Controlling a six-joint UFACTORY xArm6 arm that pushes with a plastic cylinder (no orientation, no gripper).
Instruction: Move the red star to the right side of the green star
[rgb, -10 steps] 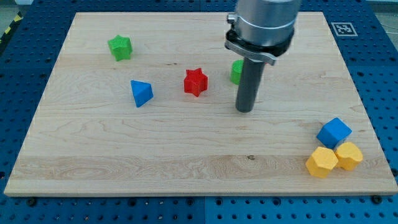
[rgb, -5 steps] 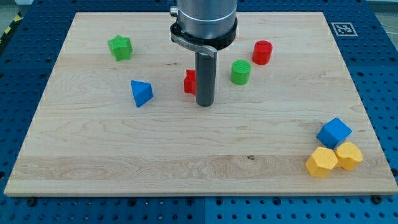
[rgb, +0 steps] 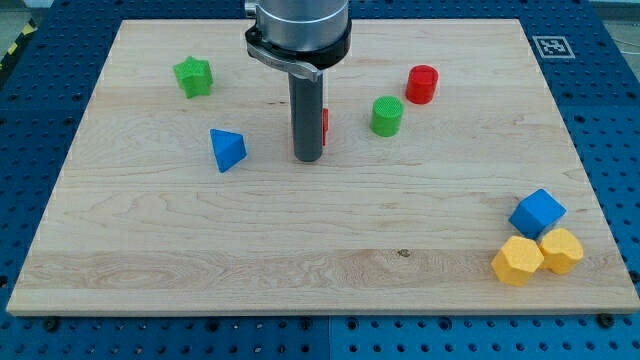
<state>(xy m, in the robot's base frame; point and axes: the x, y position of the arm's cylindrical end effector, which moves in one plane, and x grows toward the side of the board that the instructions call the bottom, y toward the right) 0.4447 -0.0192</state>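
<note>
Red star (rgb: 324, 124), the block to be moved, sits almost wholly behind my rod near the middle of the worktop; only a thin red sliver shows along the rod's right edge, so its points cannot be made out. My tip (rgb: 307, 158) rests on the wood directly in front of that sliver, toward the view's bottom; whether it touches the block cannot be told. The arm carries no hand, only this straight dark rod under a grey metal collar, and it has hold of nothing.

The worktop (rgb: 300, 260) is a pale wooden board with faint grain lines, lying on a blue perforated surface. A small black and white marker tag (rgb: 550, 45) sits at the board's corner toward the view's top right.

Toward the view's left of my tip, nearby, lies a blue pyramid-like block (rgb: 227, 149). Farther off, up and to the left, stands the green star (rgb: 193, 76), well apart from the red star. To the view's right of my tip stands a green cylinder (rgb: 386, 115), and beyond it, up and to the right, a red cylinder (rgb: 422, 84). Far off toward the view's bottom right, a blue cube (rgb: 537, 212) and two yellow blocks (rgb: 538, 255), one a hexagon and one a rounded heart, huddle together, touching.
</note>
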